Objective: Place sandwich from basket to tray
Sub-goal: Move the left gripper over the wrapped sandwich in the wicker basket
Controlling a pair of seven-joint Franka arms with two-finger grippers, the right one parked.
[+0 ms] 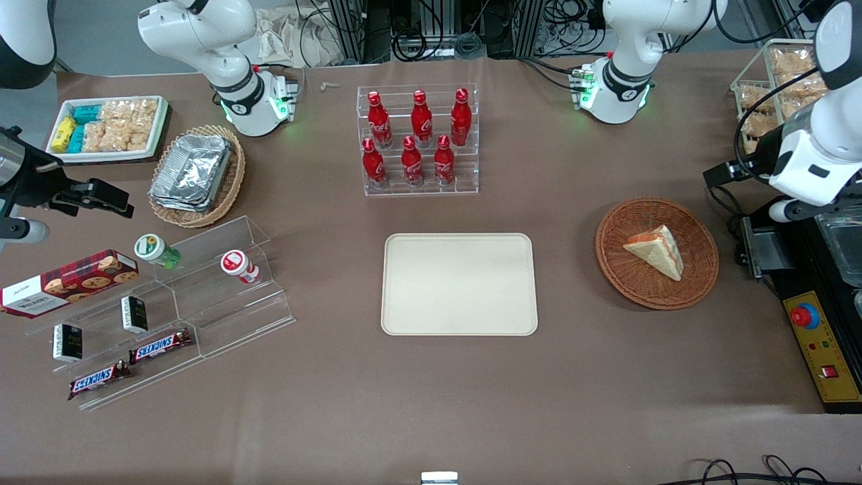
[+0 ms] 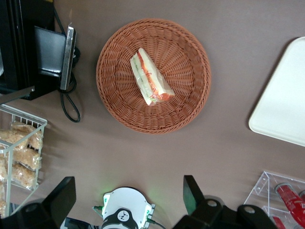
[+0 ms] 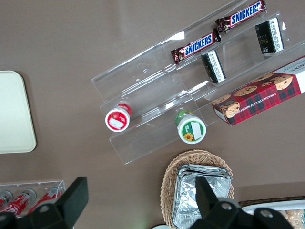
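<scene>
The sandwich point(image 1: 656, 250), a white bread wedge with orange-red and green filling, lies in the round reddish-brown basket point(image 1: 616, 269) toward the working arm's end of the table. The cream-beige tray point(image 1: 459, 283) lies flat at the table's middle, beside the basket, with nothing on it. My left gripper point(image 1: 722, 175) hangs well above the table, a little farther from the front camera than the basket and off to its side. In the left wrist view the fingers point(image 2: 190, 193) stand wide apart and empty, with the sandwich point(image 2: 151, 77), the basket point(image 2: 112, 102) and a tray corner point(image 2: 281, 109) below.
A clear rack of red bottles point(image 1: 417, 141) stands farther from the front camera than the tray. A black control box with a red button point(image 1: 818, 343) and a wire basket of snacks point(image 1: 774, 81) sit near the working arm. A stepped acrylic shelf point(image 1: 168, 310) stands toward the parked arm's end.
</scene>
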